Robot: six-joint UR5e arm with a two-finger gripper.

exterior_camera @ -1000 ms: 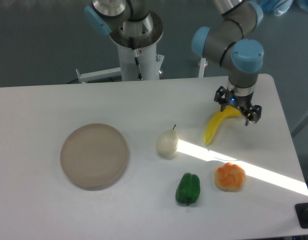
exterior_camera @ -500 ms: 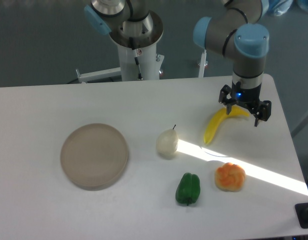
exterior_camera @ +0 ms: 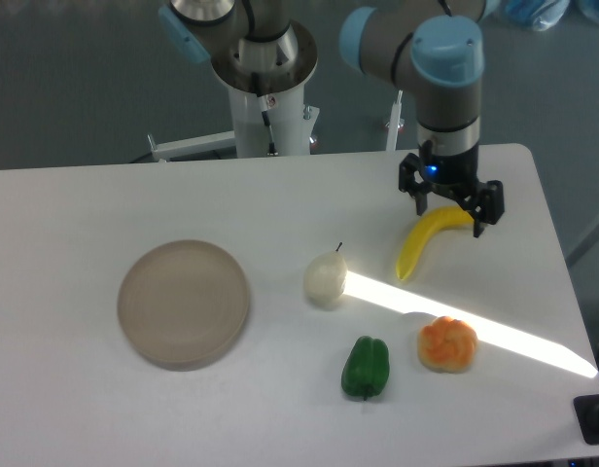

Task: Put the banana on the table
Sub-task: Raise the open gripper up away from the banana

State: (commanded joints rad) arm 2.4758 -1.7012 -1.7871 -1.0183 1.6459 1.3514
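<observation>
Green pepper (exterior_camera: 366, 367) and orange fruit (exterior_camera: 447, 343), nearest, side by side on the white counter (exterior_camera: 105, 409). Round beige plate (exterior_camera: 184, 303), left. Pale pear (exterior_camera: 325, 278), middle. Banana (exterior_camera: 425, 239), yellow, lying on the counter right of the pear, its upper end below the tool's fingers. Tool (exterior_camera: 447, 207), fingers spread open, well above that end, not clamped on it.

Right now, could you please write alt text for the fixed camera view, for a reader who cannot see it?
A robot arm's gripper hangs open well above the upper end of a yellow banana lying on a white table. Also on the table are a round beige plate, a pale pear, a green pepper and an orange fruit.
</observation>
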